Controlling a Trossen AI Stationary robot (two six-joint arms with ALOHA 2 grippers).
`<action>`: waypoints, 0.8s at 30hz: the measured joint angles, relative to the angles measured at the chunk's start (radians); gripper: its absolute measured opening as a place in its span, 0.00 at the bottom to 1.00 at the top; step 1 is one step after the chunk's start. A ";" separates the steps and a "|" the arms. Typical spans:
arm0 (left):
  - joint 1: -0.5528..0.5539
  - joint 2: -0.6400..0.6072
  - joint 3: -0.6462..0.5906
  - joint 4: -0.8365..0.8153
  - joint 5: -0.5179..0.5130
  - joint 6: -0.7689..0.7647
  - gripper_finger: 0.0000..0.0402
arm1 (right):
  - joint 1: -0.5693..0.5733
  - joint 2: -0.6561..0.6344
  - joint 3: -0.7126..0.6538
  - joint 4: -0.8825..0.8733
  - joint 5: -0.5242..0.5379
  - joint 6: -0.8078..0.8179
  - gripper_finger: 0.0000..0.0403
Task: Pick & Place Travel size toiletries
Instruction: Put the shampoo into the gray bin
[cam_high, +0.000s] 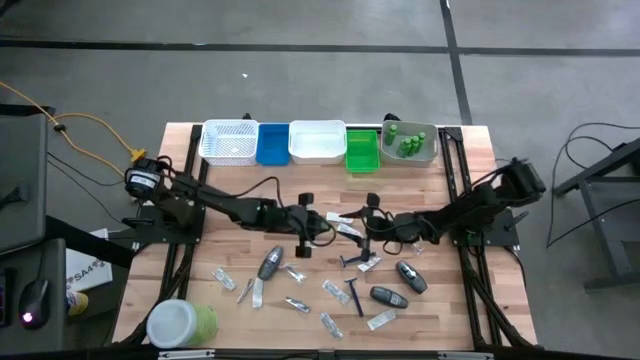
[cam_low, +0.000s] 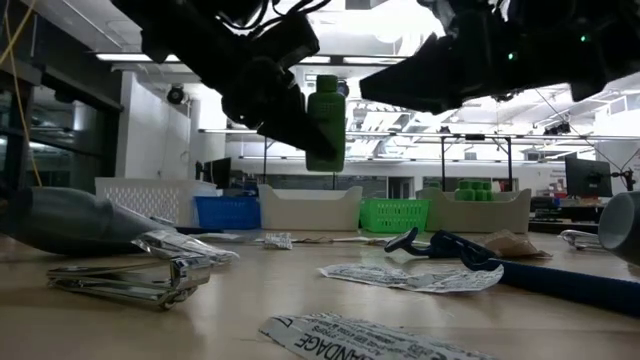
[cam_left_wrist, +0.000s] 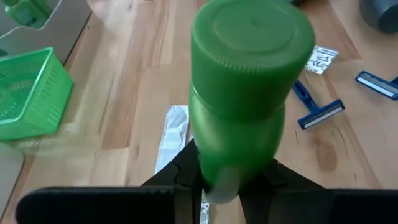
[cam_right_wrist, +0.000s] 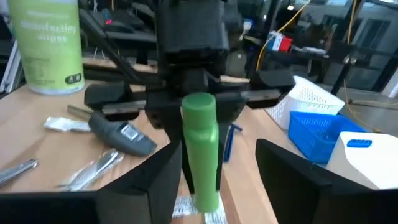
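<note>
Filling the left wrist view, a green bottle (cam_left_wrist: 249, 93) is sitting clamped at its base in the left gripper (cam_left_wrist: 239, 183), while the right gripper (cam_right_wrist: 214, 165), spread open, is flanking it, so a mistimed release could drop it.

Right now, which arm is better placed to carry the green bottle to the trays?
Left. The left gripper is shut on the green bottle, holding it upright above the table. The right gripper faces it with fingers open, holding nothing.

You've got five trays (cam_high: 318, 128), one big wipes jar (cam_high: 182, 323), three dark grey oval pieces (cam_high: 388, 296), two blue razors (cam_high: 355, 293) that I can make out, and one green bottle (cam_low: 325, 120) off the table.
</note>
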 joint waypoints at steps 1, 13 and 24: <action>0.003 0.000 0.000 -0.003 0.001 0.001 0.16 | -0.005 0.013 0.003 0.019 -0.006 -0.001 0.52; 0.003 0.000 -0.001 -0.002 0.000 0.004 0.16 | -0.051 0.114 0.175 -0.097 -0.076 -0.063 0.69; 0.003 0.001 -0.001 -0.018 0.000 0.002 0.16 | -0.069 0.128 0.194 -0.103 -0.079 -0.040 0.44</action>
